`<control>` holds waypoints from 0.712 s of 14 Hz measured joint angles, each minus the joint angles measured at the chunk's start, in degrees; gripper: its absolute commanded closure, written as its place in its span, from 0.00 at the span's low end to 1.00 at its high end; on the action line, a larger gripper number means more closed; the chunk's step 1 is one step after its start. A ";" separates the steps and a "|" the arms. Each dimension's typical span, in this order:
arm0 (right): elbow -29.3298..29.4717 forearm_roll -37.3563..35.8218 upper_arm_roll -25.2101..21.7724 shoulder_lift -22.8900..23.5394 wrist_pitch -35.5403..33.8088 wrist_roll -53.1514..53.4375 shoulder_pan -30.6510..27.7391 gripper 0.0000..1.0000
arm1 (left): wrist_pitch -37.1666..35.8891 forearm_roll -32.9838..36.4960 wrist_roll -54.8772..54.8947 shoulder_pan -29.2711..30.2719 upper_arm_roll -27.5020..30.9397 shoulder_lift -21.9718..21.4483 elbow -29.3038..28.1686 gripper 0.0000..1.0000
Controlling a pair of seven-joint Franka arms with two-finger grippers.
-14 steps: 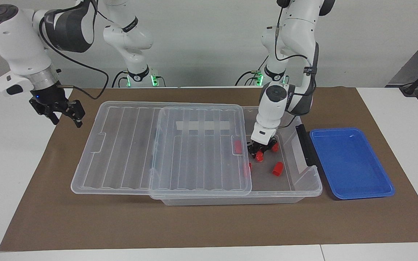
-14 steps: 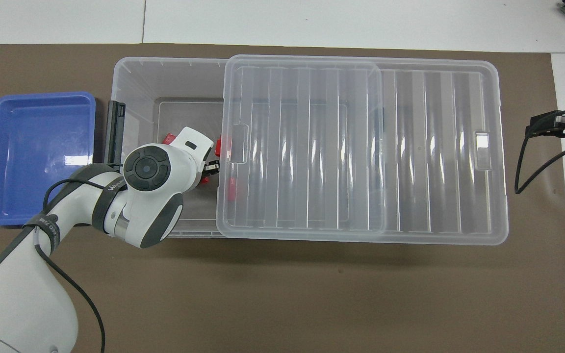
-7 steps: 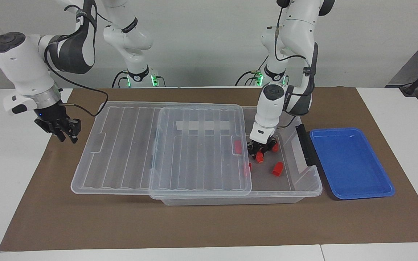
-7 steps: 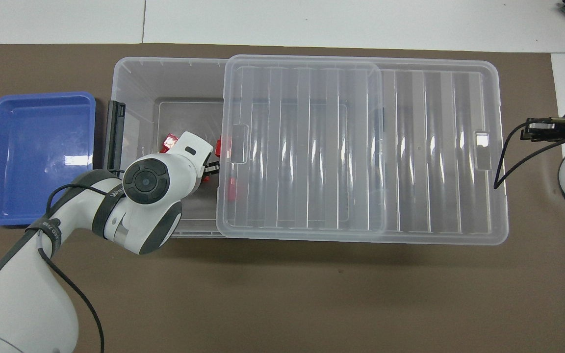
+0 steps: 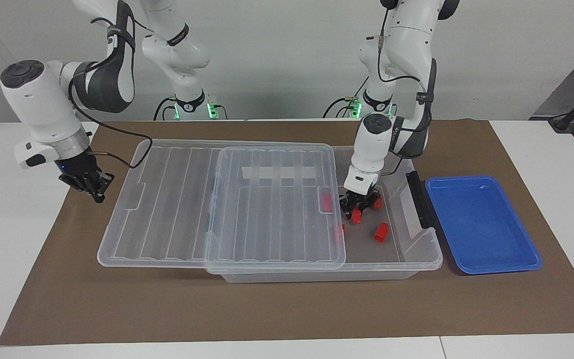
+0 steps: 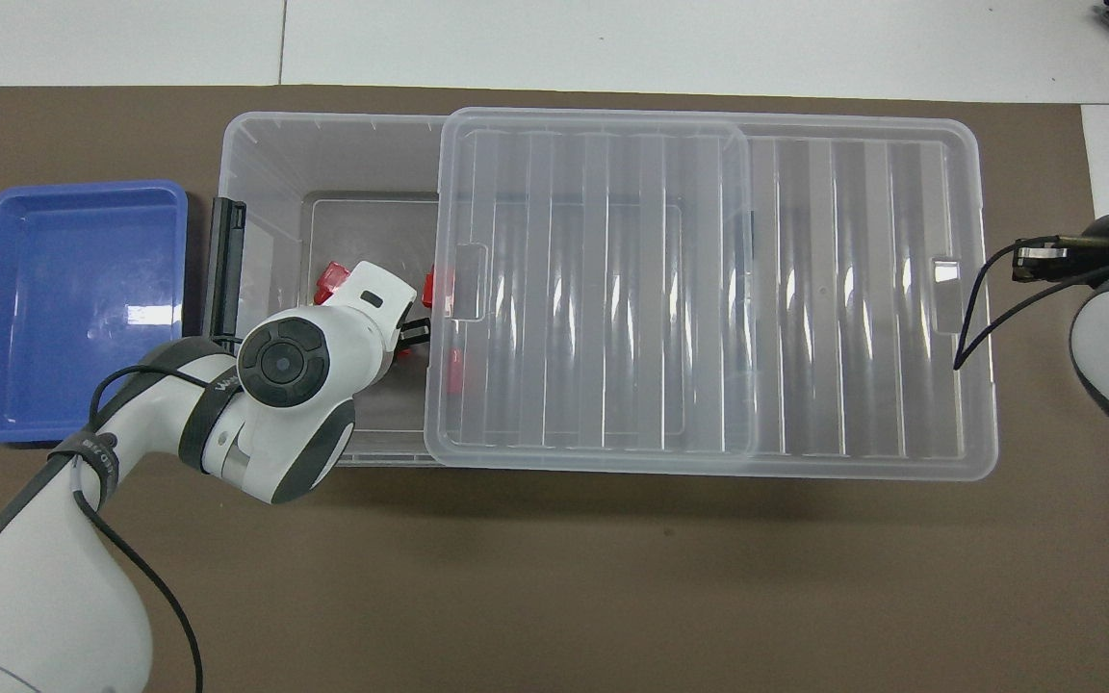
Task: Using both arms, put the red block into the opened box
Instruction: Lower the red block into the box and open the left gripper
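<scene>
Since prev. frames: right gripper has dropped from above the mat to just beside the lid's end at the right arm's end of table, fingertips now pinched together, holding nothing; left gripper has barely shifted, low inside the box

- Left gripper: in the uncovered part of box, right over a red block; jaw state can't be told from either view, nor whether block is gripped or just released
- Red block, handling (est.): small, rigid, light, chunky; hard smooth plastic so a bit slippery; not fragile. Best hold = pinch across two flat opposite sides, mid-height, approach straight down
- Other red blocks: one loose on box floor farther from robots, one just beside the gripper toward the blue tray, two more seen through the lid edge
- Box: clear, thin-walled, prob. flexes; black handle at the left arm's end
- Lid: ribbed, clear, slid toward right arm's end, overhanging the box; light, slick, likely to skate if nudged
- Blue tray: beside box, nothing in it
- Brown mat: under all items
</scene>
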 measured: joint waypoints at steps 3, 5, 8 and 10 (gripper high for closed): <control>-0.21 0.00 0.00 0.05 0.07 0.00 -0.01 1.00 | -1.73 0.04 0.00 0.02 0.27 0.14 0.17 0.00; -0.40 0.00 0.01 0.05 0.06 0.00 -0.01 1.00 | -5.49 0.07 0.00 0.04 0.34 -0.16 2.01 0.00; -0.54 0.00 0.01 0.05 0.06 0.00 -0.01 1.00 | -14.30 0.11 0.01 0.04 0.32 -1.92 6.81 0.00; -0.58 0.00 0.01 0.05 0.06 0.00 0.00 1.00 | -20.96 -0.19 -0.05 0.04 0.24 -3.79 9.99 0.00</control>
